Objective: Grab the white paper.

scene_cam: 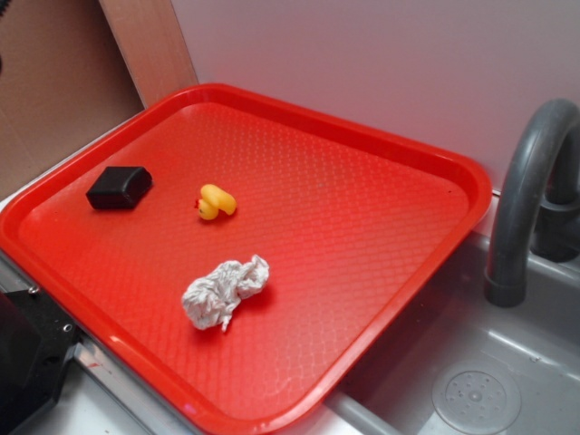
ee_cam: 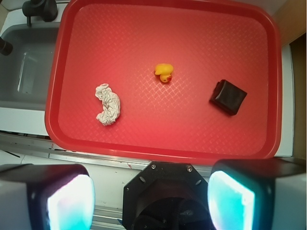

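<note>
While the gripper (ee_cam: 151, 194) hangs above the near edge of the scene in the wrist view, its 2 fingers (ee_cam: 64, 201) stand wide apart with nothing between them — released, well clear of everything on the red tray (ee_cam: 163, 146). Going left to right in that view, a grey sink (ee_cam: 26, 67) lies beside the tray's left rim, with a dark faucet (ee_cam: 41, 8) at its top corner. Next comes the white paper (ee_cam: 108, 104), a crumpled, elongated wad with grey creases, lying on the textured tray floor in the left half and toward the near rim. It touches neither of the other 2 objects. Further right and a little farther back sits the yellow duck (ee_cam: 164, 72), small, with a spot of red at its beak, roughly at the tray's centre. Right again is the black block (ee_cam: 228, 97), a dark rectangular piece turned at an angle, well apart from the duck and nearer the right rim.

From the exterior view the order reverses: the black block (scene_cam: 119, 187) is at left, the yellow duck (scene_cam: 217, 201) near the middle, and the white paper (scene_cam: 225, 290) lies in front of the duck — closer to the tray's (scene_cam: 381, 353) lower rim. The grey faucet (scene_cam: 530, 195) curves up at right over the sink (scene_cam: 476, 367), and a dark part of the robot shows at the lower left corner.
</note>
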You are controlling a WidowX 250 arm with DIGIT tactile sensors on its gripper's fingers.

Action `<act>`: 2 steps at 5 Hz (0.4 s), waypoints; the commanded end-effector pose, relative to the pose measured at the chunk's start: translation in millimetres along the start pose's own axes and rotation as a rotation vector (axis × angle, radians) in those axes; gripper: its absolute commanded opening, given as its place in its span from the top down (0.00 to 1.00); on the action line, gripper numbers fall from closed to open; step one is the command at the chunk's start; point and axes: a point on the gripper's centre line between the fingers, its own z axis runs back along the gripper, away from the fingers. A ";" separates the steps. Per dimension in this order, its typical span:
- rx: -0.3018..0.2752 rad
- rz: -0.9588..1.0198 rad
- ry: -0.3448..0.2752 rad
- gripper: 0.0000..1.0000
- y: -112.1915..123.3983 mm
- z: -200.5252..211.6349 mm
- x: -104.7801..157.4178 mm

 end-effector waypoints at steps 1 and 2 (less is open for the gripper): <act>0.119 0.044 -0.028 0.00 1.5 -0.2 5.9; 0.042 0.013 0.003 0.00 -15.9 -9.9 9.6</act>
